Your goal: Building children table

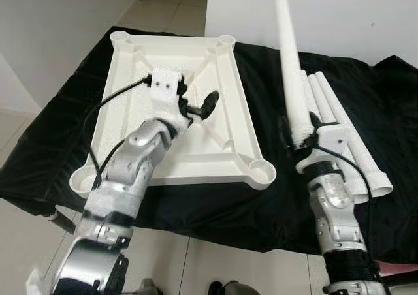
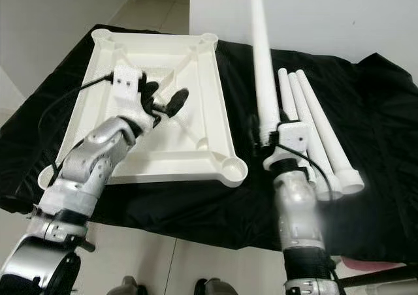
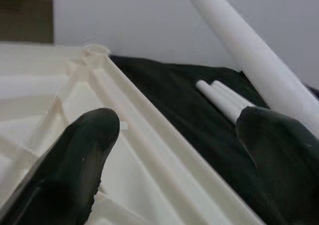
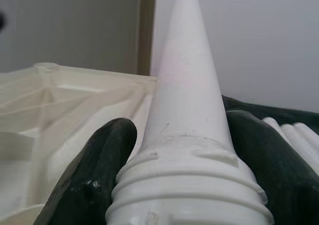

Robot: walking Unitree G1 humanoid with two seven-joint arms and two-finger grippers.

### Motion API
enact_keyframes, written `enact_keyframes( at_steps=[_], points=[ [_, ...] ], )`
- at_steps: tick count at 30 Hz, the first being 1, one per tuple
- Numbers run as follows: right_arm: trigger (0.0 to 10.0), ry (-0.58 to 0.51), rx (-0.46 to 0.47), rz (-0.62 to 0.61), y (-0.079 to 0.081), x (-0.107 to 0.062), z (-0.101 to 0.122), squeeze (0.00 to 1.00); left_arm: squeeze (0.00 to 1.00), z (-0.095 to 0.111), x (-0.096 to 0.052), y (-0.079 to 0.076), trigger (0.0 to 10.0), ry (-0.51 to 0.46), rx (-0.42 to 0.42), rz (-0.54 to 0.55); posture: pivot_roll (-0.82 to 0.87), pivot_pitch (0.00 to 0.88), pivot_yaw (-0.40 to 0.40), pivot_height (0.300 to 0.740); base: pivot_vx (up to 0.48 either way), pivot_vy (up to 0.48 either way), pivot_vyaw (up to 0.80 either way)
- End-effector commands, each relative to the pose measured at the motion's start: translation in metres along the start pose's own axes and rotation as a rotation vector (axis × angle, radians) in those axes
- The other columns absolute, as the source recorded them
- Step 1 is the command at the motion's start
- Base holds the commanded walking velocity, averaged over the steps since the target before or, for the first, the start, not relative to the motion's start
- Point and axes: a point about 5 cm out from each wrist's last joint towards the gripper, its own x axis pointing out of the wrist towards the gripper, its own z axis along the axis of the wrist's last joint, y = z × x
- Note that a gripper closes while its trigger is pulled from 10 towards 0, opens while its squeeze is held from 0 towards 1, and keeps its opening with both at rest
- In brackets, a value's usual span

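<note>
The right hand (image 1: 295,138) has 1 white leg (image 1: 289,66) clamped between its black fingers (image 4: 94,175) at the threaded end, taper pointing forward and tilted up somewhat, so this looks like the leg-fitting step. Just to that hand's right, 3 spare legs (image 1: 346,135) lie side by side on the black cloth (image 1: 274,79) draped over the tabletop. To its left sits the upturned table top (image 1: 228,106), ribbed underside up, with a round socket at each of its 4 corners.

The left hand (image 1: 199,107) hovers over the middle of that panel, fingers spread wide and holding nothing.

Next move, as I read it: stand the leg upright so the thread faces down, carry it left to the near corner socket (image 1: 262,171) and screw it in. The left hand is well placed to brace the panel.

Room looks fair. There is bare cloth between the right hand and the panel, but the wall stands close behind, and the panel's near edge sits close to the tabletop's front edge.
</note>
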Motion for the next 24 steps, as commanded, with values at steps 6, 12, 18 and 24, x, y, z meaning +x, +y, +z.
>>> enact_keyframes(
  at_steps=[6,12,18,24],
  points=[
    [10.0,-0.041,0.005,0.074,0.020,0.007,0.002,0.00,0.00,0.004,0.020,-0.016,10.0,0.101,-0.290,-0.252,0.00,0.054,-0.042,0.740,0.000,0.000,0.00],
    [10.0,-0.061,-0.007,0.163,0.040,0.011,0.002,0.00,0.00,0.006,0.029,-0.018,10.0,0.159,-0.383,-0.270,0.00,0.044,-0.036,0.740,0.000,0.000,0.00],
    [10.0,-0.075,0.000,0.197,0.050,0.013,0.003,0.00,0.00,0.013,0.033,-0.021,10.0,0.168,-0.464,-0.302,0.00,0.042,-0.034,0.740,0.000,0.000,0.00],
    [10.0,-0.090,-0.016,0.249,0.062,0.009,0.004,0.00,0.00,0.017,0.036,-0.019,10.0,0.187,-0.536,-0.300,-0.01,0.042,-0.032,0.740,0.000,0.000,0.00]
  ],
)
